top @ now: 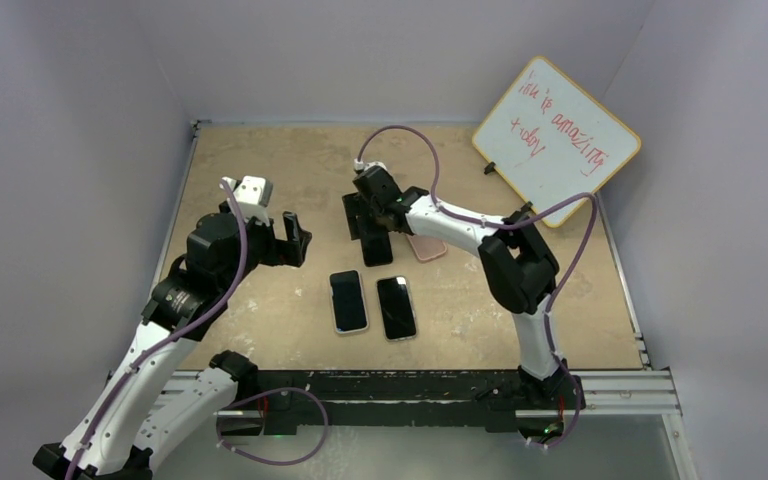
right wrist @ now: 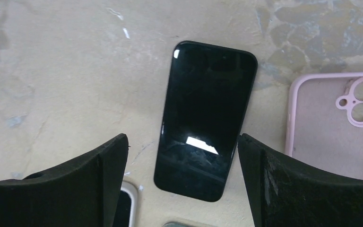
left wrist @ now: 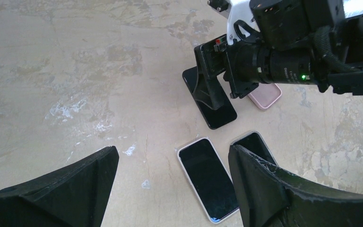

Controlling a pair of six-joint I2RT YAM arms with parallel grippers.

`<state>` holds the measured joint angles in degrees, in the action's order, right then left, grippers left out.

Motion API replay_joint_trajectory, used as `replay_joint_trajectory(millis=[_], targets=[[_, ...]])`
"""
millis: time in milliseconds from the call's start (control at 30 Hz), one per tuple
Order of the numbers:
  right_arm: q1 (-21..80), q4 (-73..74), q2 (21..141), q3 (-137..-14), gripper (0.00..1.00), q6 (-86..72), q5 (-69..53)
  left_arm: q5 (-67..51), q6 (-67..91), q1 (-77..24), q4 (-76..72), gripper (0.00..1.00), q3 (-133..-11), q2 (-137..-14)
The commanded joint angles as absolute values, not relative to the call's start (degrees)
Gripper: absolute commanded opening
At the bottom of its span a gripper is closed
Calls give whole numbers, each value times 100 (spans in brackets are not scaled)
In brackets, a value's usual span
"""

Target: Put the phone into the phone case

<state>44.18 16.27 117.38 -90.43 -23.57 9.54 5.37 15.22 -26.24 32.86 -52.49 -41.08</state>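
1. The tan table (top: 260, 180) carries everything.
2. The left arm (top: 175, 310) reaches in from the near left corner. The right arm (top: 515, 265) bends in from the near right towards the middle.
3. A whiteboard (top: 557, 138) with red writing leans at the far right corner.
4. The left gripper (left wrist: 172, 150) hangs over the left half of the table, its jaws spread wide with nothing between them.
5. The right gripper (top: 372, 222) is over the middle, its jaws spread to either side of the black phone and clear of its edges.
6. The black phone (right wrist: 205, 118) lies flat, screen up, at the table's middle.
7. Two more phones (top: 348, 300) (top: 396, 307) lie side by side, nearer the near edge.
8. The pink phone case (right wrist: 326, 118) lies open side up just right of the black phone, a narrow gap between them.
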Motion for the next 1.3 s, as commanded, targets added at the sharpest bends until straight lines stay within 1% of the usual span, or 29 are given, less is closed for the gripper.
replay_joint_trajectory(millis=[0, 233, 567, 867, 1000, 1167, 1267], targets=[[4474, 1839, 11878, -9271, 85, -2568, 1486, 587, 1468, -2584, 3208, 90, -5230, -4034], [4530, 1898, 12196, -9433, 86, -2587, 1549, 583, 1468, -2584, 3208, 90, -5230, -4038], [4579, 2006, 12551, -9570, 82, -2567, 1722, 589, 1468, -2582, 3208, 90, -5230, -4041], [4596, 2057, 12605, -9513, 64, -2518, 1832, 596, 1468, -2582, 3206, 90, -5230, -4047], [4596, 2033, 12566, -9468, 53, -2509, 1814, 592, 1468, -2584, 3205, 90, -5229, -4062], [4597, 1911, 12380, -9428, 45, -2510, 1600, 613, 1468, -2584, 3201, 90, -5232, -4054], [4597, 1859, 12255, -9439, 42, -2530, 1457, 620, 1468, -2579, 3208, 90, -5243, -4078]])
